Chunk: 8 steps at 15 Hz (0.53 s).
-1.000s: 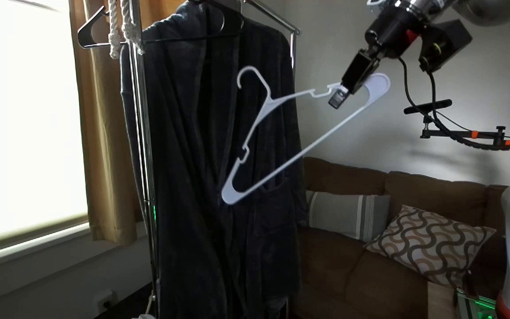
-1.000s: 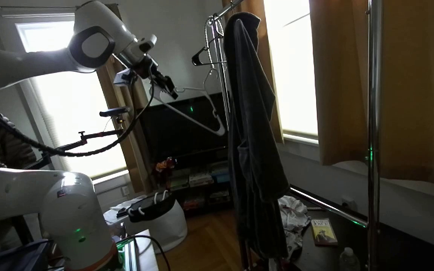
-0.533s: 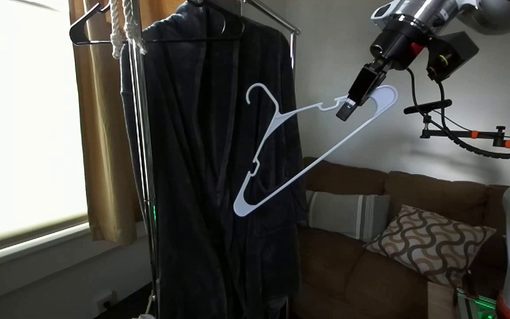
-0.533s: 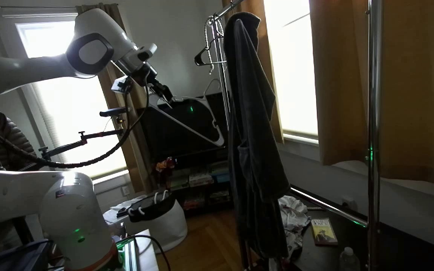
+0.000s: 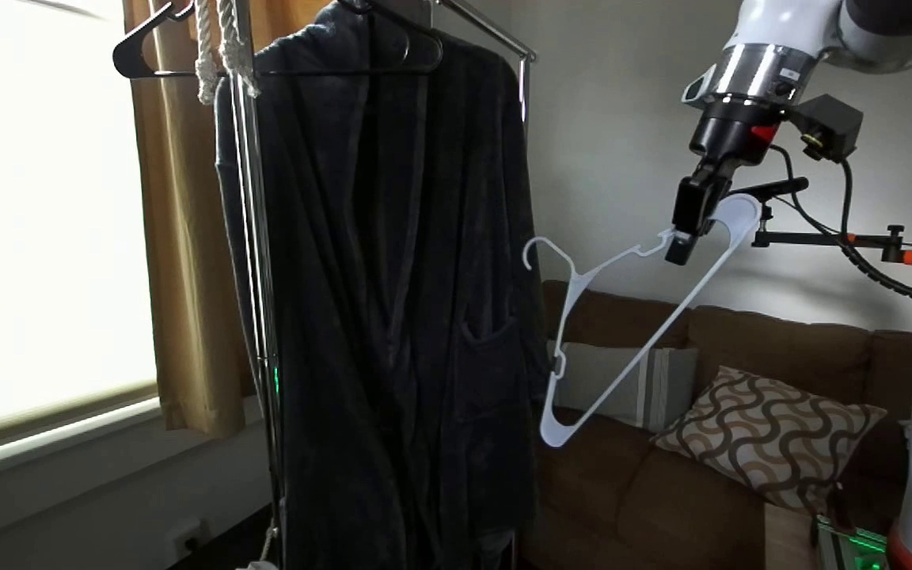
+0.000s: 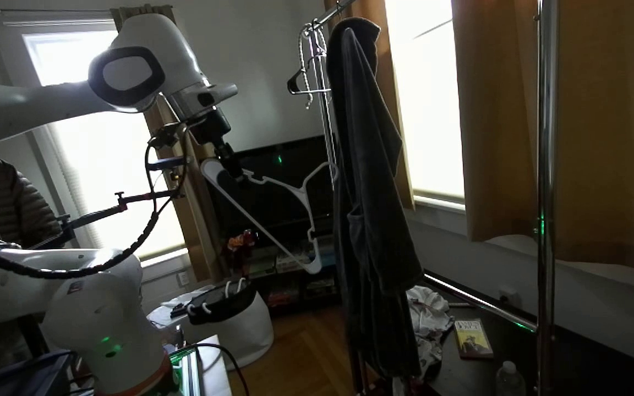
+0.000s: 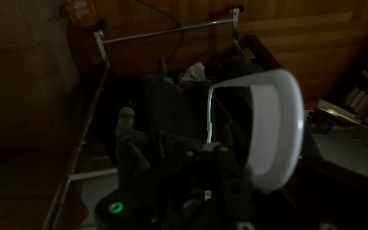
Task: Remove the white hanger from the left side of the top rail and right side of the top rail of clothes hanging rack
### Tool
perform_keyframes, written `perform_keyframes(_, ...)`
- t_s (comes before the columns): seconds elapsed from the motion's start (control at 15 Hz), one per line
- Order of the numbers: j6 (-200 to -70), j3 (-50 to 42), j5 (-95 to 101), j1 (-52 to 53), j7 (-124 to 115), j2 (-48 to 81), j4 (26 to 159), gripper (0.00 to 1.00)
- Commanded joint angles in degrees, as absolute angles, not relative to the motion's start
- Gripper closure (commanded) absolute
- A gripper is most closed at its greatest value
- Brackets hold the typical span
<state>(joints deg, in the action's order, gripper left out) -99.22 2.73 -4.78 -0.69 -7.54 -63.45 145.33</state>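
One white hanger (image 5: 579, 280), gripped by the claw (image 5: 680, 249), is off the top rail (image 5: 492, 31); whether another awaits removal cannot be told.

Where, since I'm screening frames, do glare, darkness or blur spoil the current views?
In both exterior views, the bright curtained windows wash out to white; in an exterior view, the long dark-grey fabric robe loses detail low down; the wrist view is dim, with the white plastic hanger soft-edged at its near end.
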Motion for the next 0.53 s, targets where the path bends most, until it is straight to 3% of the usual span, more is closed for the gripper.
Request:
perform_keyframes(0.0,-95.49,2.58,-1.67,-6.78,-12.37,-66.86,146.47,0.99)
perform_keyframes(0.33,-97.55,3.02,2.62,-14.17,-19.26,-65.23,144.42,0.99)
perform_keyframes(0.47,-97.23,2.32,1.82,-12.52,-17.25,-65.27,144.78,0.97)
